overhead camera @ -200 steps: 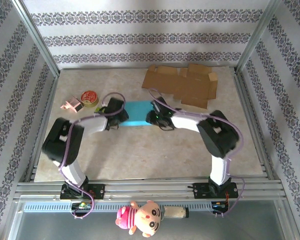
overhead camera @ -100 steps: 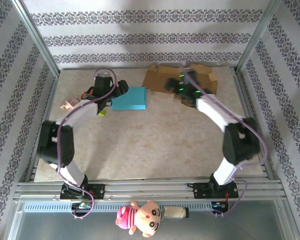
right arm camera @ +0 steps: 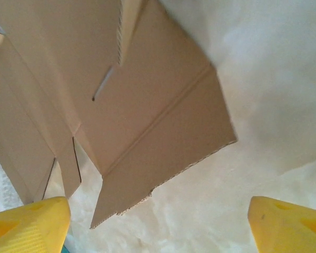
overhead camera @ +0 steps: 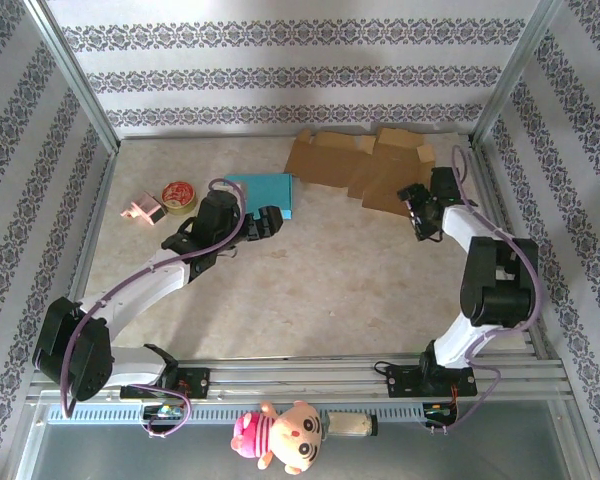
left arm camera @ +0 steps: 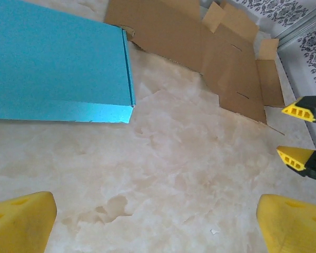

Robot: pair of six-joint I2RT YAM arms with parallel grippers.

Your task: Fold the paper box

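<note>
Left gripper (overhead camera: 263, 222) fingers (left arm camera: 21, 219) stand wide apart, holding nothing; the blue paper box (overhead camera: 265, 193) lies flat just at its 12 o'clock. Right gripper (overhead camera: 418, 207) fingers (right arm camera: 289, 224) gape empty, with flat cardboard (overhead camera: 365, 165) at 10 o'clock.

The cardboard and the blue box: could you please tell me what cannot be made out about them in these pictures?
- Cardboard, right wrist view: cut off by the top and left edges, so its flaps cannot be counted.
- Blue box, left wrist view: cut off by the top and left edges.
- Top view: the left arm covers the box's near-left corner.
</note>
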